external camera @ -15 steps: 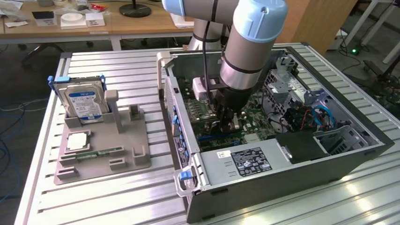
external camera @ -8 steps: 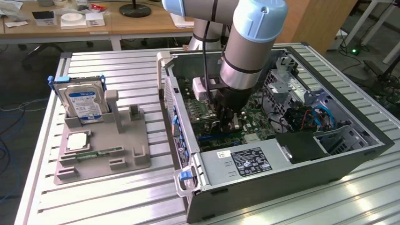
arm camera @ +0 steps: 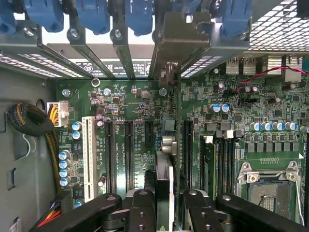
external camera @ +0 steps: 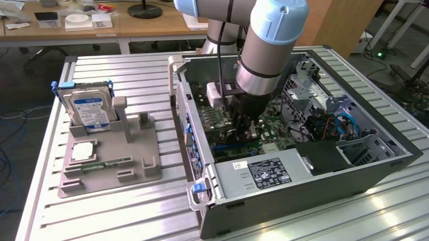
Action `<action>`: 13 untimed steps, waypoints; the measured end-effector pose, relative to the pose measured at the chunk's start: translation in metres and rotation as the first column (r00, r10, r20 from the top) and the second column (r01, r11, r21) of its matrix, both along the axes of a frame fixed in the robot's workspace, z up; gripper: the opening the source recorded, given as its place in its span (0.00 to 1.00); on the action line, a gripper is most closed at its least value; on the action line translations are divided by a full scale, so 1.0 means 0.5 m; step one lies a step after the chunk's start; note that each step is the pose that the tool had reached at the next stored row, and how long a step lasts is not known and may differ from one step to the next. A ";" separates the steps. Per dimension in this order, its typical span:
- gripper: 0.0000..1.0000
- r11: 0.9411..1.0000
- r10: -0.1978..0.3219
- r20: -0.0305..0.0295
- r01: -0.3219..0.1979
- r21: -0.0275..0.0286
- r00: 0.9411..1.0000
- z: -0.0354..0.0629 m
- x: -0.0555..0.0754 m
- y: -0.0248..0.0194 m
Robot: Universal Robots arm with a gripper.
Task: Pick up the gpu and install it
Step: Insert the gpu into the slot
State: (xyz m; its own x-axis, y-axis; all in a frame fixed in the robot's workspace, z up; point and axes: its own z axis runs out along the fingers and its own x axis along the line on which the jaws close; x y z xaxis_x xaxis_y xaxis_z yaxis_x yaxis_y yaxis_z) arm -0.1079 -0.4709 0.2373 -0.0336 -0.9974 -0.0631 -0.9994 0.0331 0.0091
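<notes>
Down inside the open case (external camera: 375,150), the jaws grip the gpu (arm camera: 164,193) edge-on. Keeping it upright over the motherboard (arm camera: 135,111) slot looks vital.

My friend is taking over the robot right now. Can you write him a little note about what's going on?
Gripper: shut on the gpu, held edge-on between its fingers.
Where: the arm is down inside the open computer case; the gpu hangs over the motherboard, lined up near the long slots.
Done: gpu picked up and brought into the case.
Left: it is not seated in a slot yet.
</notes>
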 end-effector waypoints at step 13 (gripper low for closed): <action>0.27 1.000 -0.001 0.000 0.001 0.000 1.000 -0.001 0.001 0.0041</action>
State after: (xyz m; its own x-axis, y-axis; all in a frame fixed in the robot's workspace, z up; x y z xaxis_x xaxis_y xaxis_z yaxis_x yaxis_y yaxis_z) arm -0.1075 -0.4688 0.2368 -0.0344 -0.9974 -0.0632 -0.9994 0.0339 0.0090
